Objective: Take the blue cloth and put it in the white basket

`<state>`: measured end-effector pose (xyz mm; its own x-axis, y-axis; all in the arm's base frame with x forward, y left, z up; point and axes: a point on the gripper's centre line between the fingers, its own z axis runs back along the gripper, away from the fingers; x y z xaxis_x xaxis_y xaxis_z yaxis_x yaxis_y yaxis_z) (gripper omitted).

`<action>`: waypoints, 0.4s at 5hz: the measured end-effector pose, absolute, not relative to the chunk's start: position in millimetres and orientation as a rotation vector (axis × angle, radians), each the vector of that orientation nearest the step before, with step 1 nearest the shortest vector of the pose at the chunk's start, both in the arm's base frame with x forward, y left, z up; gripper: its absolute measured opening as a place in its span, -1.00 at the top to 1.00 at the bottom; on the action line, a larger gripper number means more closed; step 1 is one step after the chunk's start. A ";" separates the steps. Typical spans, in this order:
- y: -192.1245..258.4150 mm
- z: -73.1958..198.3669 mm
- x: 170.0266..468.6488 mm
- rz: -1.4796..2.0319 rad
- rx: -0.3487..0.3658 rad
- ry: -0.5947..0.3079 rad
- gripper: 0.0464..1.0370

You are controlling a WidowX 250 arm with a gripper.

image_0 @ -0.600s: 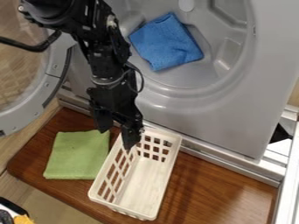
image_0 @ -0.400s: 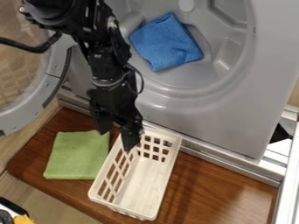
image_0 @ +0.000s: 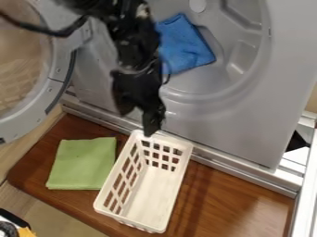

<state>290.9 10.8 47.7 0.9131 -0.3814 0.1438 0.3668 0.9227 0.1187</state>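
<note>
- While the blue cloth (image_0: 189,51) is cradled in the rounded grey hollow of a machine (image_0: 248,125) at the upper centre of the frame, its left side is partly hidden by the black arm (image_0: 127,48).
- The gripper (image_0: 136,123) is seen pointed downward just left of centre, its jaws parted; its lower tip is overlapped with the far rim of the white basket, though whether the rim is touched cannot be told.
- The white basket (image_0: 151,196), lattice-sided, is set upright and at a slant on a brown wooden board (image_0: 229,196) in the lower centre.
- A green cloth (image_0: 84,164), folded flat, is laid on the same board at lower left, beside the basket.
- A round door (image_0: 59,71) with a clear window is swung wide at the left edge, crossed near its top by a black cable (image_0: 62,33).
- A black-and-yellow object (image_0: 25,232) is cut off by the bottom left corner.
</note>
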 end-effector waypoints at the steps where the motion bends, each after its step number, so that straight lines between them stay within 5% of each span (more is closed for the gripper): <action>1: 4.2 57.5 319.9 -0.454 0.133 -0.274 -0.93; 2: -1.2 62.5 351.9 -0.508 0.145 -0.410 -0.93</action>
